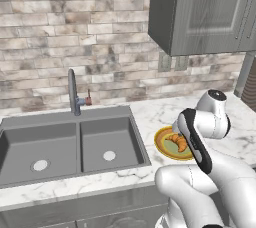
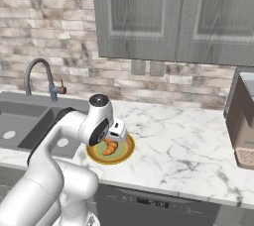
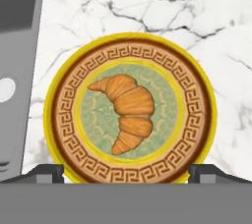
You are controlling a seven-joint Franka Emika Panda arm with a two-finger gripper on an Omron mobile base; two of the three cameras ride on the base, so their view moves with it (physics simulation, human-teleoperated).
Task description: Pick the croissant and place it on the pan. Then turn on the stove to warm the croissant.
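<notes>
the croissant (image 3: 129,112) is golden-orange with darker brown creases. the plate (image 3: 202,115) has a bright yellow rim, a brown band with an orange greek-key pattern, and a pale green centre. the counter (image 3: 147,2) is white marble veined grey. the sink (image 1: 65,147) is plain grey.

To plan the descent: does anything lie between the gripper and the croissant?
Nothing. In the hand view, the open gripper looks at the croissant on its plate, unobstructed.
</notes>
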